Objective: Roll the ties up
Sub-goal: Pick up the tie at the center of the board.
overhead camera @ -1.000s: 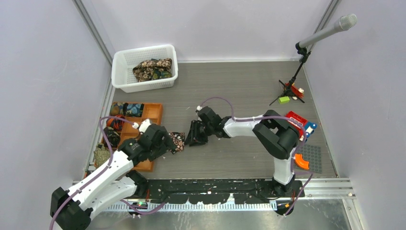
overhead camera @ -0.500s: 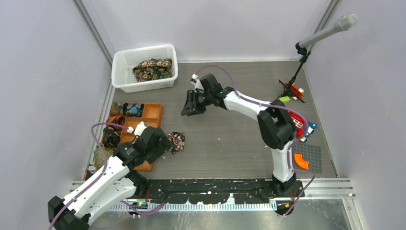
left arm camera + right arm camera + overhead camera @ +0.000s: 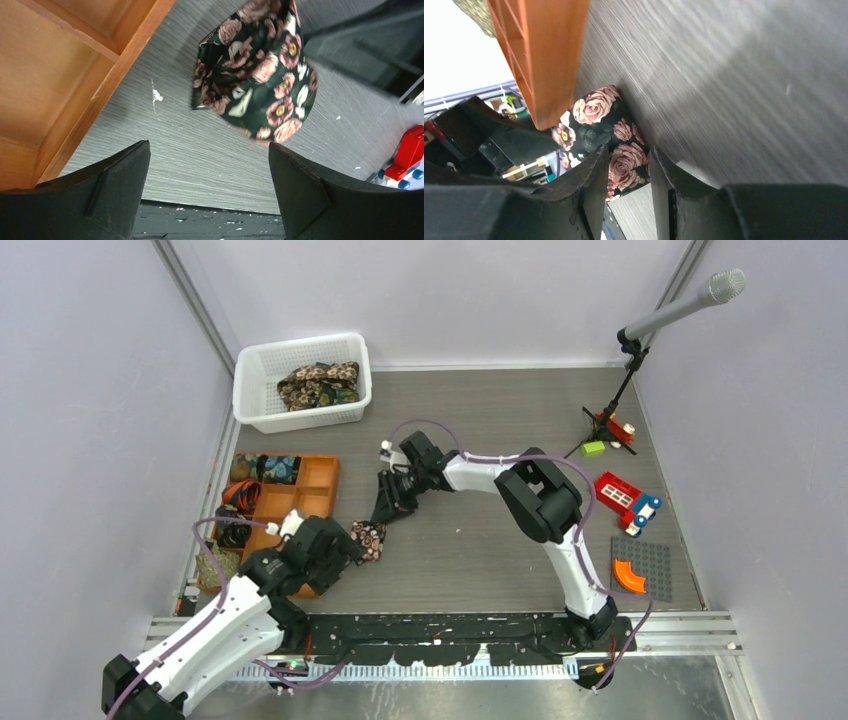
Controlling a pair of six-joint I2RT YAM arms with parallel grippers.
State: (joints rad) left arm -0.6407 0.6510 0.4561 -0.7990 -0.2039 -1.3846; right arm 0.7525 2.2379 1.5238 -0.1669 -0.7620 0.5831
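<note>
No legible text anywhere

"What sat on that grey table (image 3: 480, 420)?"

"A white mesh basket (image 3: 300, 418) at the far left corner and an orange tray (image 3: 318, 472) along the left edge. A black floral tie (image 3: 367, 539) lay bunched up just beside the tray's near corner."

"And the right side?"

"A microphone stand (image 3: 610, 425) at the back, a red toy block (image 3: 620, 495) nearer — then a grey studded plate (image 3: 648, 562)."
</note>
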